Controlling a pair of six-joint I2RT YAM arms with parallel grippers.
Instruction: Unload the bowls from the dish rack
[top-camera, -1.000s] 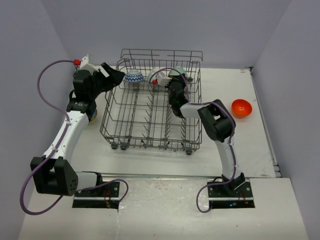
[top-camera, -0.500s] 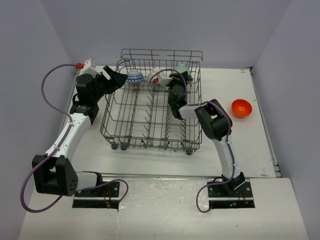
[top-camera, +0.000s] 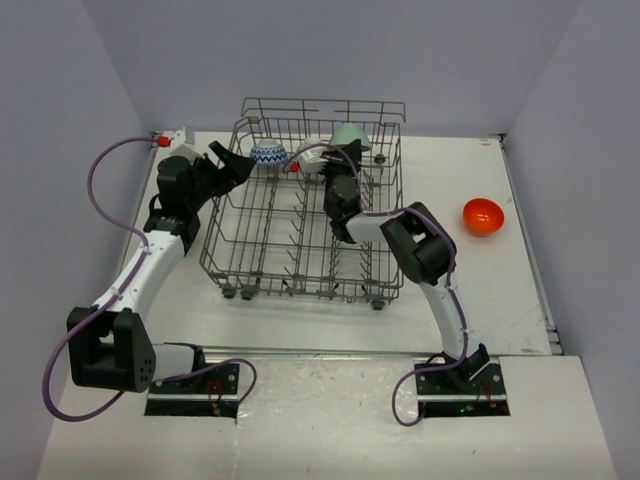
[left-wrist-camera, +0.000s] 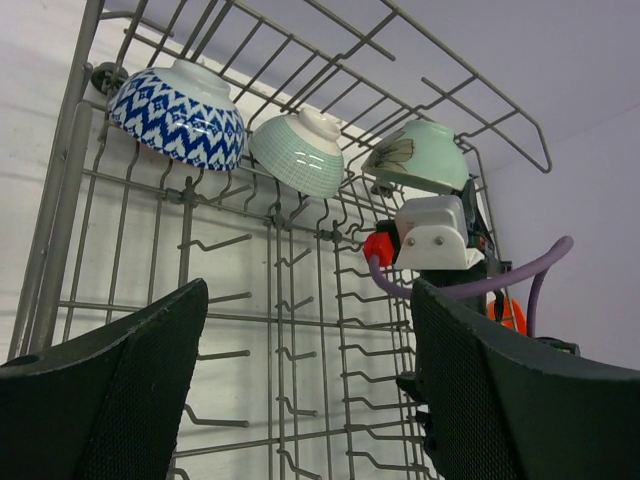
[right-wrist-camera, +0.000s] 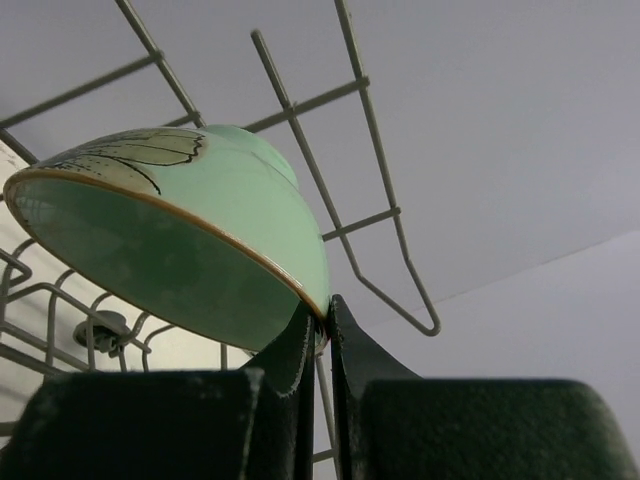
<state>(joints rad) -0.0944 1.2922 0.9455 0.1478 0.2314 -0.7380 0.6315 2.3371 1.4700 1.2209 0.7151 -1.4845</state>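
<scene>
- Left arm: from my station, the overhead view shows it rising from its base at the lower left of the frame. The forearm runs up and slightly to the right, and the wrist is bent right toward the dish rack (top-camera: 300, 283).
- Left gripper (top-camera: 232, 160): it hangs just outside the rack's far-left corner. In the left wrist view its fingers (left-wrist-camera: 110, 400) are spread wide with nothing between them, so I log it as released.
- Right arm: it climbs from its base at lower centre-right to an elbow beside the rack's right wall. It then folds left over that wall, with the wrist above the rack interior pointing up the frame.
- Right gripper (right-wrist-camera: 322, 322): it is clenched on the rim of the flower-marked mint bowl (right-wrist-camera: 180, 240), one finger on each side of the rim.
- Held bowl: it is tilted, at the rack's far-right corner, upper centre in the overhead view. I cannot tell whether it is clear of the tines.
- Blue-and-white bowl (left-wrist-camera: 180, 112) and ribbed mint bowl (left-wrist-camera: 298, 152): they sit side by side, upside down, along the rack's far row, at the upper left of the left wrist view.
- Orange-red bowl (top-camera: 482, 216): it rests open side up on the table (top-camera: 520, 290), right of the rack and well apart from it.
</scene>
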